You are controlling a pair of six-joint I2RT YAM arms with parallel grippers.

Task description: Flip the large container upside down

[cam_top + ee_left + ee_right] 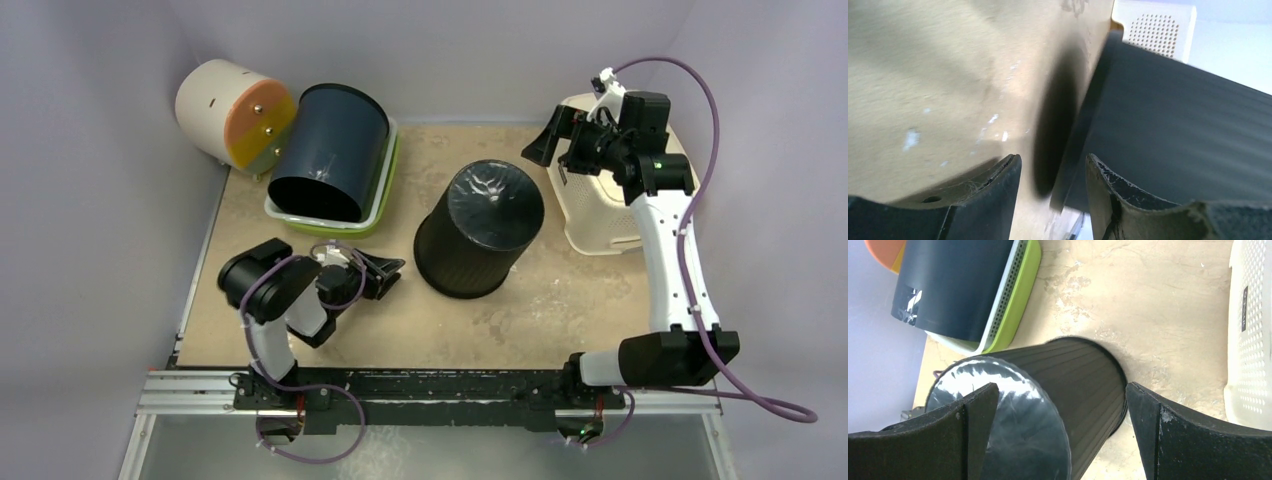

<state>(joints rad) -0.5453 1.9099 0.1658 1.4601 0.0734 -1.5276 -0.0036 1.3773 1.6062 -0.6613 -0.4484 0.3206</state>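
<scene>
- A cream drum [212, 95] with an orange lid [262, 125] lies on its side at the far left corner, just off the edge of the table [560, 305].
- Just to its right, a dark blue bin [330, 150] lies on its side in a green and white tray [387, 180]. Its open mouth faces the near side.
- Nearer than the tray, the left gripper [385, 272] is low over the table and points right toward the large container. In the left wrist view, its fingers [998, 190] are moderately apart. Bare tabletop, shadow and the container's dark wall show in the gap, but it holds nothing. The container's ribbed wall is just beyond the fingertips.
- The large container [478, 228], black and ribbed, stands in the middle of the table. Its glossy closed base faces up and its wider rim is tipped up off the tabletop on the left gripper's side, so it is almost upside down. It stands apart from the tray on its left and the basket on its right.
- At the far right, a white perforated basket [600, 220] sits on the table.
- The right gripper [555, 152] is raised above the basket's far left corner. Its jaws are spread wide and hold nothing. The right wrist view looks down between them at the container's base and rim, well below.
</scene>
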